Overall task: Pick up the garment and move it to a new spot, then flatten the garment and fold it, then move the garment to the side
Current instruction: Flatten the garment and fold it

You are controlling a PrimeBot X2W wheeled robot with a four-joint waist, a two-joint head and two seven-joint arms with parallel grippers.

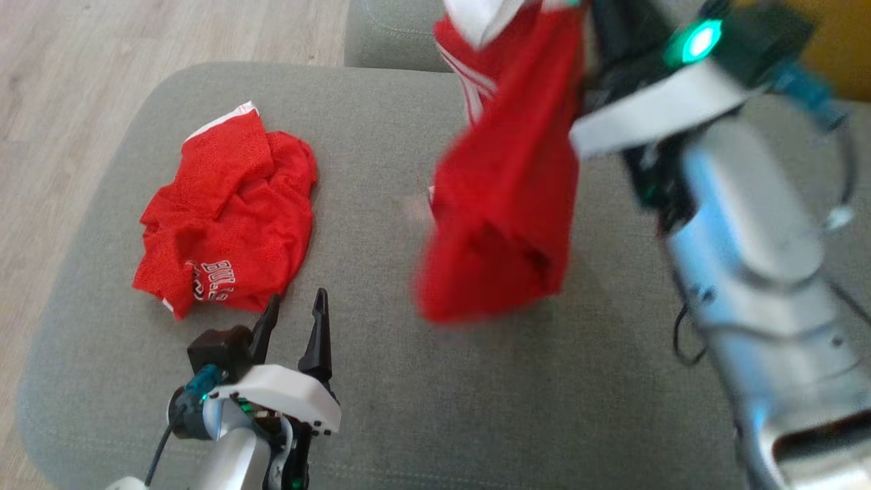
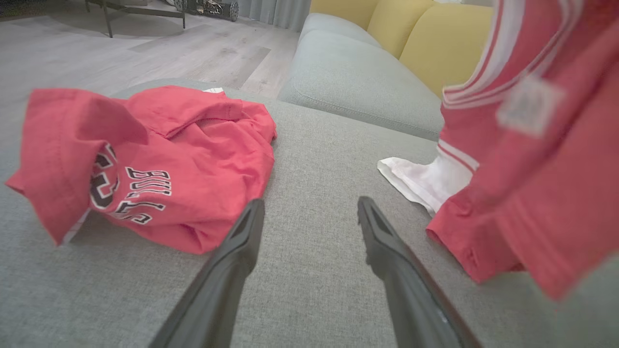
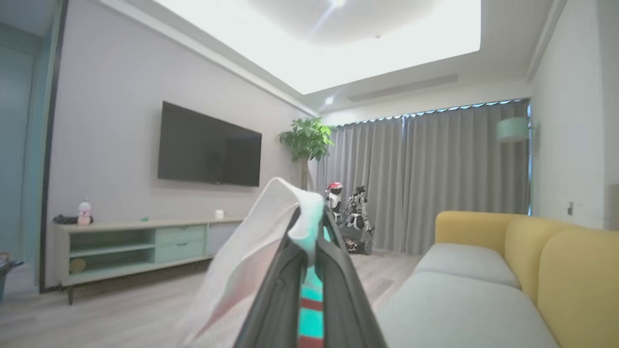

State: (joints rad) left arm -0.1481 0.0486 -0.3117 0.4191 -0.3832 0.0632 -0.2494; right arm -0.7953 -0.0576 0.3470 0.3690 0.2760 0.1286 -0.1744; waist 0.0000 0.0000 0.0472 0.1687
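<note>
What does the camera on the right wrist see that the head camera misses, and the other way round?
Right wrist: a television, a plant and grey curtains across the room. Head: a crumpled red jersey lying on the grey cushion, with the open left claw near it. Shared: the lifted red garment, its white edge pinched in the shut right claw.

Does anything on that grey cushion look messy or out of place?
Yes. A red mesh jersey with black-and-white lettering lies crumpled in a heap on the grey fabric cushion, on the robot's left. A second red garment with white trim dangles bunched from the right hand. Nothing looks spilled or torn.
</note>
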